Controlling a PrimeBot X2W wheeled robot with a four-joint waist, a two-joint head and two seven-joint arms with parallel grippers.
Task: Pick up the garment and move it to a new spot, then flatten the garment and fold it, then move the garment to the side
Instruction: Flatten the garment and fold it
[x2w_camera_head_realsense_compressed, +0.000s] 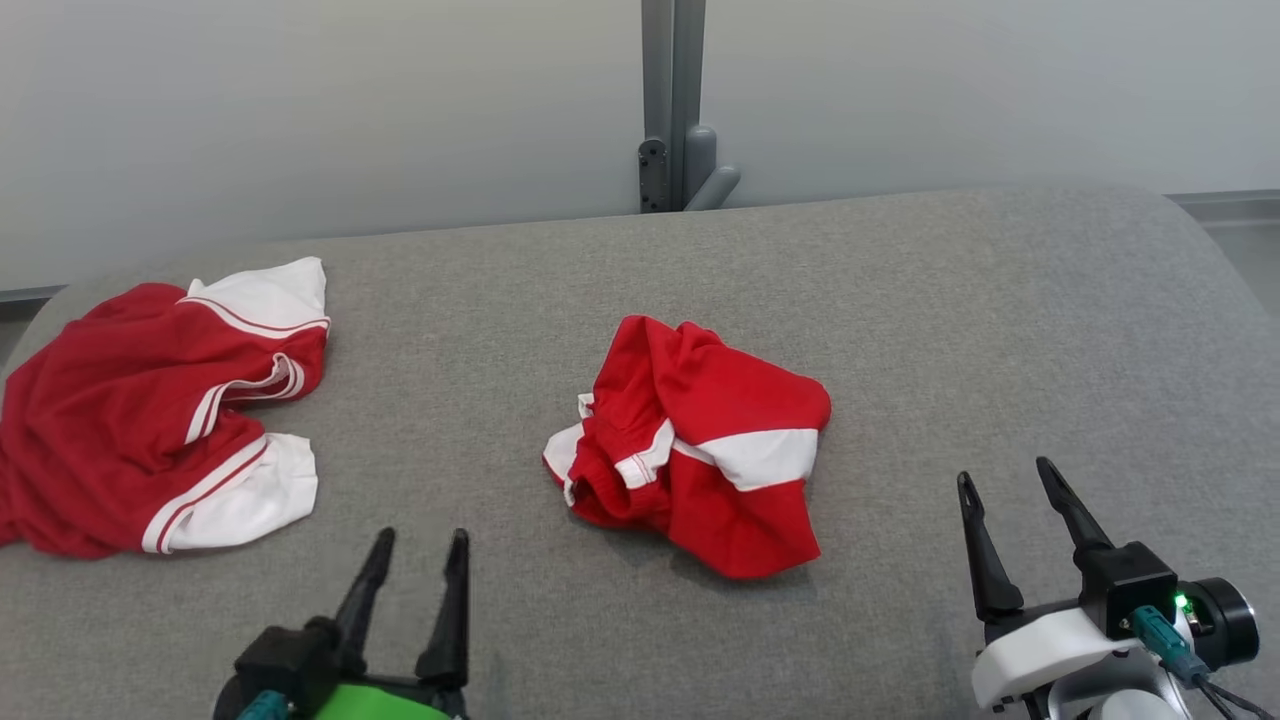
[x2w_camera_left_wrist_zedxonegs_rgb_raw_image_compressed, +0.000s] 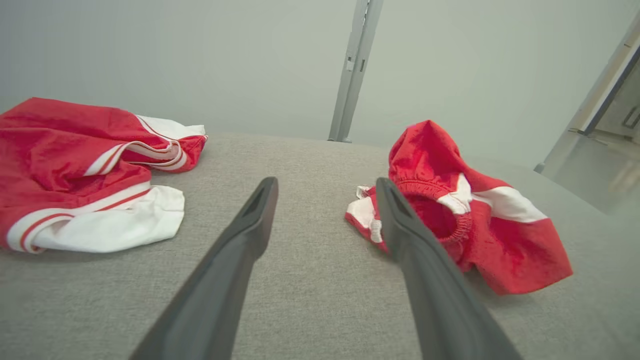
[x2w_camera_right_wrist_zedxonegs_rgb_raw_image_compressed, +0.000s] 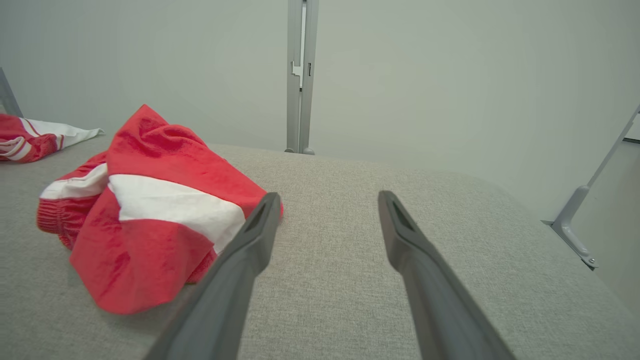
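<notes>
A crumpled red garment (x2w_camera_head_realsense_compressed: 720, 400) with a white band and an elastic waistband lies bunched in the middle of the grey fabric surface (x2w_camera_head_realsense_compressed: 950, 320). My left gripper (x2w_camera_head_realsense_compressed: 422, 540) hovers open near the front edge, below and to the left of the garment, with nothing between its fingers. My right gripper (x2w_camera_head_realsense_compressed: 1005, 472) stands open and empty to the garment's right. In the left wrist view the garment (x2w_camera_left_wrist_zedxonegs_rgb_raw_image_compressed: 500, 235) sits just right of the open left gripper (x2w_camera_left_wrist_zedxonegs_rgb_raw_image_compressed: 326, 185). In the right wrist view the garment (x2w_camera_right_wrist_zedxonegs_rgb_raw_image_compressed: 150, 200) lies left of the open right gripper (x2w_camera_right_wrist_zedxonegs_rgb_raw_image_compressed: 328, 196).
A second, larger red garment with white striped trim (x2w_camera_head_realsense_compressed: 130, 420) lies spread at the far left of the surface, seen also as a red garment (x2w_camera_left_wrist_zedxonegs_rgb_raw_image_compressed: 75, 165) in the left wrist view. A grey metal post (x2w_camera_head_realsense_compressed: 672, 100) stands behind the surface against the pale wall.
</notes>
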